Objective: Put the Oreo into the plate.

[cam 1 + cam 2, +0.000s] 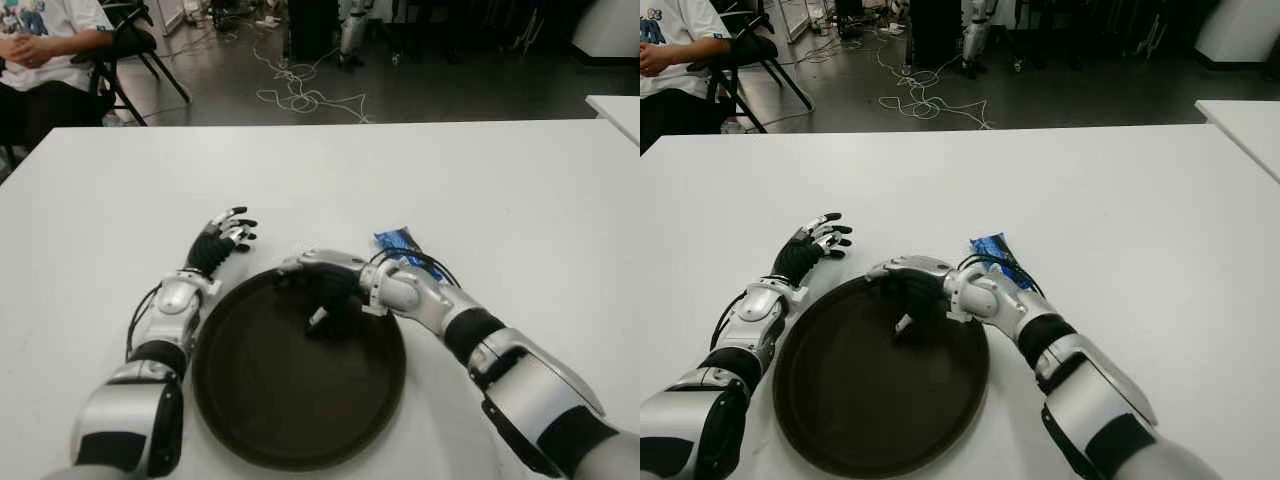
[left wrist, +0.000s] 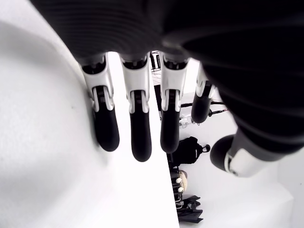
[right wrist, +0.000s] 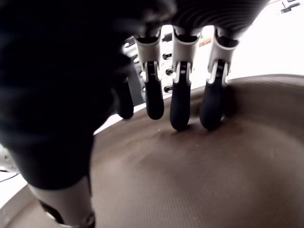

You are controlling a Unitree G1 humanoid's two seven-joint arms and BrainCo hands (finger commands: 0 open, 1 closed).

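Eye view: Oreo [image 1: 398, 243] behind right hand [image 1: 325, 290]

White table [image 1: 500, 180], wide, spanning most of view. Near centre: round dark plate [image 1: 300, 400], flat on top. Just beyond plate's far-right rim: blue Oreo pack [image 1: 398, 243], on tabletop, outside plate. Left of plate, on/near surface: left hand [image 1: 228, 232], fingers spread. Second white table [image 1: 618, 110] at far right edge.
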